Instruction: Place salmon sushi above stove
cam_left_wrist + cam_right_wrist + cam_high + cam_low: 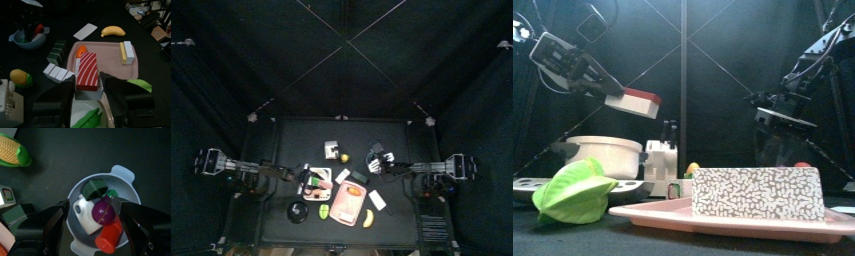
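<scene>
My left gripper (87,84) is shut on the salmon sushi (87,70), a red-and-white striped slab on a white rice block. In the front view the sushi (637,102) hangs in the air in the left gripper (623,98), above a white pot (607,155) that stands on a grey stove (529,185) at the left. In the left wrist view the pot's rim (100,107) lies just below the sushi. My right gripper (93,228) is open and empty, above a grey-blue bowl (123,175) of toy food.
A pink tray (110,55) holds a yellow-and-white block and an orange piece; in the front view a speckled block (760,192) stands on the tray (740,218). Around it lie a banana (113,31), corn (20,77), a green star fruit and small striped blocks (59,72).
</scene>
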You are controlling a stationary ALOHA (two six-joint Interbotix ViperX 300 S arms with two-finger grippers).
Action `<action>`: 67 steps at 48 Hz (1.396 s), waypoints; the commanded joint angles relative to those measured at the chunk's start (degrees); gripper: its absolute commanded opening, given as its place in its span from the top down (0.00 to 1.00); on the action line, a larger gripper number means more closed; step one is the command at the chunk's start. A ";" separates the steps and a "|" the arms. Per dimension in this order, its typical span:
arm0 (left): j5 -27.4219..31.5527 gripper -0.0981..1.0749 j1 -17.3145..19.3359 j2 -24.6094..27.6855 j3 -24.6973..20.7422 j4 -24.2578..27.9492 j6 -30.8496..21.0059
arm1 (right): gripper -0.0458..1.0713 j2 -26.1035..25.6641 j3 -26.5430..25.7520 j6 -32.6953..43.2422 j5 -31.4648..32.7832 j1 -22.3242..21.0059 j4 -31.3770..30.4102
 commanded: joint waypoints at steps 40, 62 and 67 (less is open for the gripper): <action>0.44 0.33 29.18 -10.20 11.34 -21.45 4.83 | 0.08 -2.11 0.09 0.09 -1.76 5.27 0.09; 0.44 0.33 30.23 6.33 10.20 -19.07 13.62 | 0.08 -0.44 -0.18 0.09 -3.43 5.27 0.26; 0.44 0.32 30.06 8.35 9.84 -19.07 13.89 | 0.08 -0.44 -0.18 0.09 -3.43 5.27 0.35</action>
